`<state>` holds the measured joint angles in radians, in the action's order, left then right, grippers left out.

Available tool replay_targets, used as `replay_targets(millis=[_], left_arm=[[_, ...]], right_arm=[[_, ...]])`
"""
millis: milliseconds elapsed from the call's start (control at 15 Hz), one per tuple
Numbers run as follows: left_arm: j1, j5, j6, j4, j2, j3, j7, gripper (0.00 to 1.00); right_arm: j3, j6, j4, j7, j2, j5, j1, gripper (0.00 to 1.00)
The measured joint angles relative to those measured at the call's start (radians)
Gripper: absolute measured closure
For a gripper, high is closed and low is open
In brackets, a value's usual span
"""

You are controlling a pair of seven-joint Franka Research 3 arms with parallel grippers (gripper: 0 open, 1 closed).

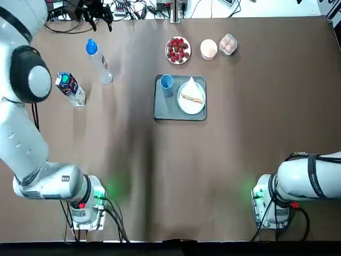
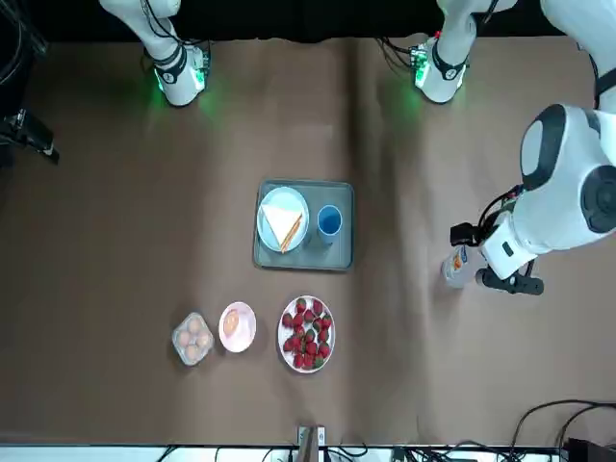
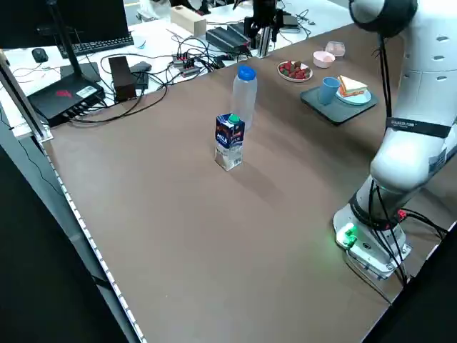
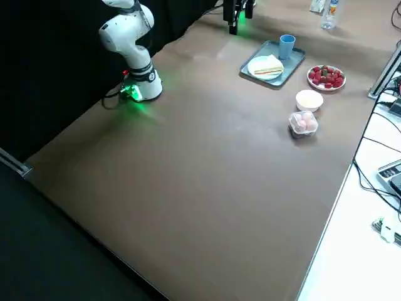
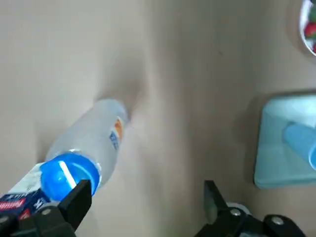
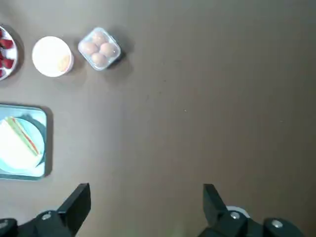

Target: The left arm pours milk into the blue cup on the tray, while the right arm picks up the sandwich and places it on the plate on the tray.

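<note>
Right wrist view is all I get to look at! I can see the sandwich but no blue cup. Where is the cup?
Observer: The blue cup is standing on the tray. In the top view it's just left of the plate.
Operator: Okay! My right arm's fingers are open above the table. Where's the milk?
Observer: The milk carton stands on the table off the tray's left side, beside the clear bottle with the blue cap.
Operator: Has the left arm got it yet?
Observer: No. The left arm's fingers are open, up above the table's left side, with nothing between them.
</note>
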<state>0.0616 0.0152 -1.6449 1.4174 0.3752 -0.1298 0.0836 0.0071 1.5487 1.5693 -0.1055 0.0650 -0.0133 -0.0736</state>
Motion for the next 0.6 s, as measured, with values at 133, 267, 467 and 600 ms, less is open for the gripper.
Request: replay_targets(millis=[133, 267, 467, 600], left_arm=[[0.127, 0.046, -0.001, -0.011, -0.03, 0.15, 0.052, 0.0], [0.187, 0.118, 0.0, -0.017, -0.086, 0.244, 0.07, 0.0], [0.181, 0.151, 0.011, -0.002, -0.183, 0.277, 0.073, 0.0], [0.164, 0.151, 0.016, 0.042, -0.237, 0.279, 0.07, 0.0]], right_arm=[[-0.001, 0.001, 0.001, 0.0, 0.008, -0.017, -0.015, 0.0], [-0.001, 0.004, 0.004, 0.0, 0.014, -0.022, -0.02, 0.0], [0.0, 0.009, 0.013, -0.001, 0.019, -0.023, -0.02, 0.0], [0.0, 0.01, 0.016, -0.001, 0.019, -0.023, -0.02, 0.0]])
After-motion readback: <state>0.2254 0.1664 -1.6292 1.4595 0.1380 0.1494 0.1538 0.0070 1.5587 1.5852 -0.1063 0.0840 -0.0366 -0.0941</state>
